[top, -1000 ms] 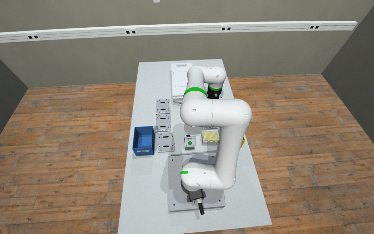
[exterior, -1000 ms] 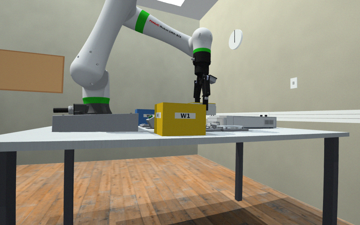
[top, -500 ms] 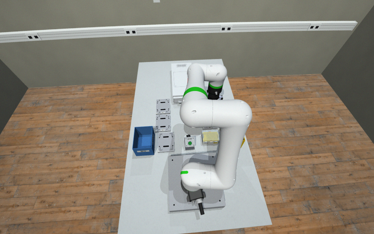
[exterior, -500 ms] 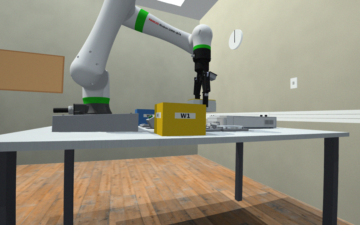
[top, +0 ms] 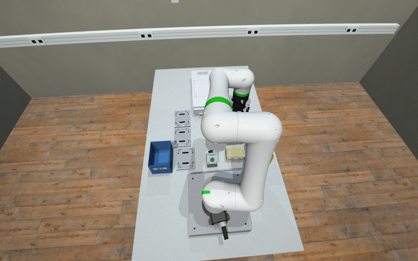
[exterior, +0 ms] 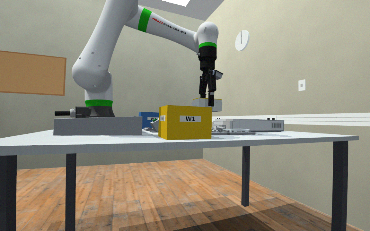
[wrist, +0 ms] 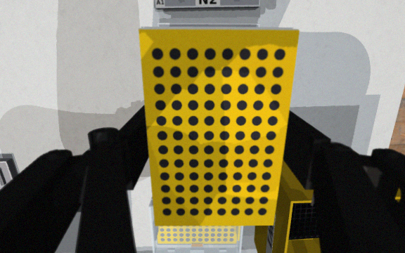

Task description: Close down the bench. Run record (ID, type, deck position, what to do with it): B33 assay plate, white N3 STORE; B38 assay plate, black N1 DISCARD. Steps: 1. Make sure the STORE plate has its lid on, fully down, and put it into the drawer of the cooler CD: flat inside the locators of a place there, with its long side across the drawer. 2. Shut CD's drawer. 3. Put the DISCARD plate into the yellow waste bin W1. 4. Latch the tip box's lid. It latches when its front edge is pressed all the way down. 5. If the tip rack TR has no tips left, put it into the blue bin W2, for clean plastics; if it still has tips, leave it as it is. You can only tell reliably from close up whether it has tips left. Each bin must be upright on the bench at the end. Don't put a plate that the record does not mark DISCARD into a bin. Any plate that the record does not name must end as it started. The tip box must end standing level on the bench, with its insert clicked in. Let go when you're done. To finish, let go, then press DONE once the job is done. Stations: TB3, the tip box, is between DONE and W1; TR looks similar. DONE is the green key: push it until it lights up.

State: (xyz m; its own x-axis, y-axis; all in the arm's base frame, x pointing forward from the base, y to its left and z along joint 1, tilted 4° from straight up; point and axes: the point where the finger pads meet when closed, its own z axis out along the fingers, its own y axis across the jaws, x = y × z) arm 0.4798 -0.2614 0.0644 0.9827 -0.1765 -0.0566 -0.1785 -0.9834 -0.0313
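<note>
My gripper (wrist: 213, 122) is shut on the tip rack TR (wrist: 218, 126), gripping its two long sides. The rack has a yellow top with rows of dark holes, and I see no tips in them. In the exterior view the rack (exterior: 207, 104) hangs off the bench, just behind the top edge of the yellow bin W1 (exterior: 185, 121). The tip box TB3 (wrist: 198, 235) with pale tips lies below the rack's near end; it also shows in the top view (top: 235, 152). The blue bin W2 (top: 161, 157) stands at the bench's left edge.
The green DONE key (top: 212, 158) sits left of the tip box. Three grey deck nests (top: 182, 136) lie in a row beside W2. The cooler CD (top: 200, 92) is at the far end of the bench. W1 (wrist: 294, 218) is at the wrist view's lower right.
</note>
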